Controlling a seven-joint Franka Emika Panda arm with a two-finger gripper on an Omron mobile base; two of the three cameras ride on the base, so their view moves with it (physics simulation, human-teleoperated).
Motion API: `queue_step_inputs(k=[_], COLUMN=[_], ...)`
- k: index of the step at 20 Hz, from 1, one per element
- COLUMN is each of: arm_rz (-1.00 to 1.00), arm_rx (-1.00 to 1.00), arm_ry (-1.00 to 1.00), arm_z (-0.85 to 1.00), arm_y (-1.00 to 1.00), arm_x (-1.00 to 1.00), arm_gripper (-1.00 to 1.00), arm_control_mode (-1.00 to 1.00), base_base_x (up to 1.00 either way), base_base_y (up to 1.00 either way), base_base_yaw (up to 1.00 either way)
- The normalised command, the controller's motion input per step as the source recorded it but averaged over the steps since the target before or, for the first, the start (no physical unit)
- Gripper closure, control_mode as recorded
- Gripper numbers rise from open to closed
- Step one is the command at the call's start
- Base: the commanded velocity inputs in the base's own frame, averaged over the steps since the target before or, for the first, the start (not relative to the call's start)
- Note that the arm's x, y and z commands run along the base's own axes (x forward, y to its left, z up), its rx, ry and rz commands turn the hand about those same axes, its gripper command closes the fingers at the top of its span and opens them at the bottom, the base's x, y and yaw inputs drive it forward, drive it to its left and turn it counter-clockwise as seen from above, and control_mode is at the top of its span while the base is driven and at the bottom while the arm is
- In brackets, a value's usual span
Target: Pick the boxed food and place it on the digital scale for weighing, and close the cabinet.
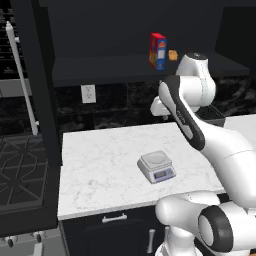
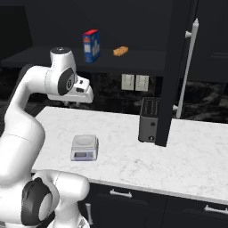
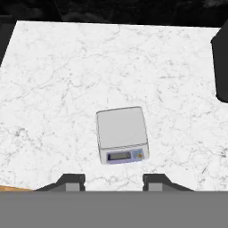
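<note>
Gripper (image 3: 113,180) hung empty, fingers spread open, facing down over the scale (image 3: 121,133) (bare platform). Boxed food (image 1: 158,51) stood upright on the open cabinet shelf (image 1: 100,67), above and behind the hand.

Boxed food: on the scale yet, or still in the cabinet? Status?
Nothing looks done. The boxed food stands upright on the open cabinet shelf, beside a small orange item. The digital scale sits bare on the counter. The gripper hangs above the scale and holds nothing; no grasp is in hand. Left: pick the box, set it on the scale, shut the cabinet doors.
</note>
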Motion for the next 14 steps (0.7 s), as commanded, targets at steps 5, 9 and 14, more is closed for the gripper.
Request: queue_step_inputs(k=[5,9,14], arm_rz=[0.01,0.00,0.00], arm_rx=[0.00,0.01,0.00], arm_ry=[-0.05,-0.42,-0.46], arm_z=[0.00,0.39,0.90], arm_y=[0.00,0.00,0.00], arm_x=[-0.55,-0.78,-0.37], arm_gripper=[-1.00,-1.00,-1.00], arm_control_mode=[-1.00,-1.00,-1.00], base_base_x=[0.00,0.00,0.00], base_base_y=[0.00,0.00,0.00], base_base_yaw=[0.00,0.00,0.00])
